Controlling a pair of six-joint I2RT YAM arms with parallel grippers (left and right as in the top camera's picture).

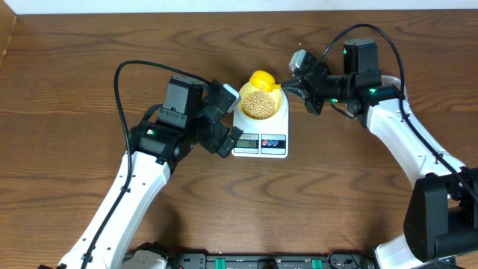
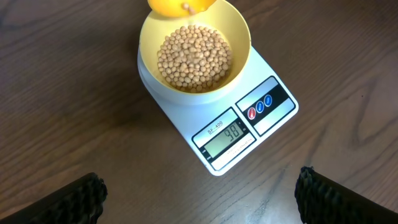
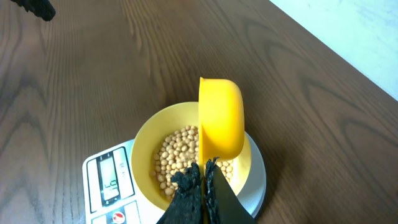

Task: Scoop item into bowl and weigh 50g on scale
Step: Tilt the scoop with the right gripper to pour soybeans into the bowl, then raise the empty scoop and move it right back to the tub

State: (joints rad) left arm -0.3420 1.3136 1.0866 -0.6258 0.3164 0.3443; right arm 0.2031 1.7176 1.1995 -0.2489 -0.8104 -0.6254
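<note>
Overhead, the beans (image 1: 260, 103) lie heaped in the bowl (image 1: 242, 107), and the bowl stands on the far half of the scale (image 1: 260, 152) at the middle of the bench (image 1: 75, 75). The bowl is about as wide as the scale, so its rim reaches close to both side edges. The display (image 2: 229, 134) and three buttons run along the near edge, uncovered; digits are lit, but I cannot read them surely.

A yellow scoop (image 3: 221, 115) hangs over the bowl's far rim, turned on its side with its mouth facing sideways across the bowl. The right gripper (image 3: 204, 171) is closed on the scoop's handle and reaches in from the right, above the bowl's right rim. Two beans sit at the scoop's lip in the left wrist view.

The left gripper (image 1: 225, 118) stands wide open, holding nothing, just beside the scale's left edge; whether a finger touches the near left corner cannot be told. Bare wood spreads to the left of the left arm, in front of the display edge and between the two arms. The bench's far edge lies well behind the scoop.
</note>
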